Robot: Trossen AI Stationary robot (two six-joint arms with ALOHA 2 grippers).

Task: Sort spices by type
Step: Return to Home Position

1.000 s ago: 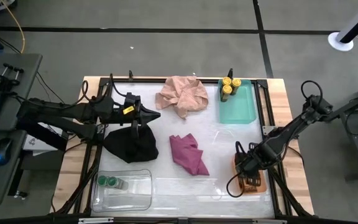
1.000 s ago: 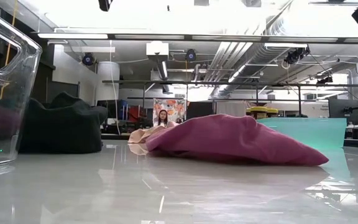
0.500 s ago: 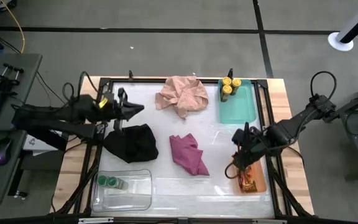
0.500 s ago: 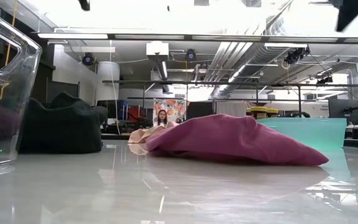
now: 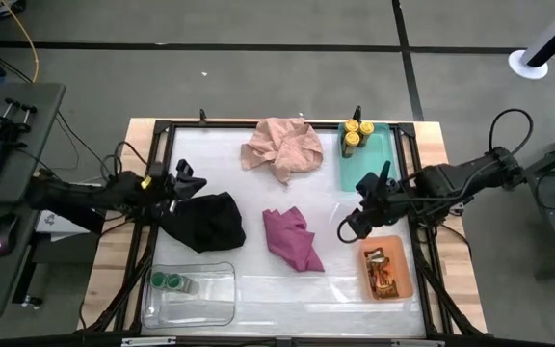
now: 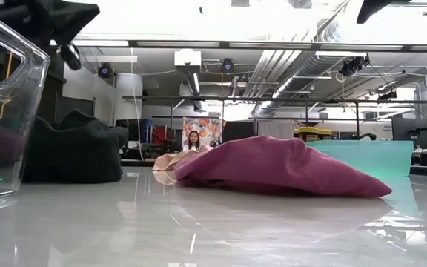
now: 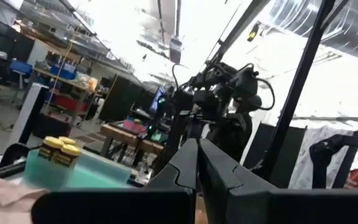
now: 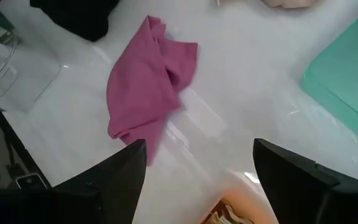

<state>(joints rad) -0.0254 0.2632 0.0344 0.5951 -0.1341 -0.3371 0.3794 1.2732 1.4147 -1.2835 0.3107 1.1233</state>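
Note:
Three yellow-lidded jars [image 5: 357, 135] stand in the far corner of the teal tray [image 5: 372, 169]. Two green-lidded jars [image 5: 171, 281] sit in the clear tray [image 5: 205, 301]. Orange-brown foil packets [image 5: 383, 270] lie flat in the orange tray [image 5: 403, 280]. My right gripper [image 5: 350, 226] hovers open and empty above the table, between the magenta cloth [image 5: 292, 239] and the orange tray; its wrist view shows the gripper [image 8: 197, 174] over bare table. My left gripper [image 5: 189, 179] is shut, raised at the table's left side beside the black cloth [image 5: 205, 222]; its wrist view shows the gripper [image 7: 197, 155] pointing level across the table.
A pink cloth [image 5: 282, 146] lies crumpled at the far middle of the table. The black cloth and magenta cloth lie in the middle. A dark frame [image 5: 414, 193] runs round the white table top. Bare table lies along the near edge between the clear and orange trays.
My right gripper has risen out of the orange tray and moved toward the far side and the table's middle; the packets stay in the tray. My left gripper has drawn back from over the black cloth toward the table's left edge.

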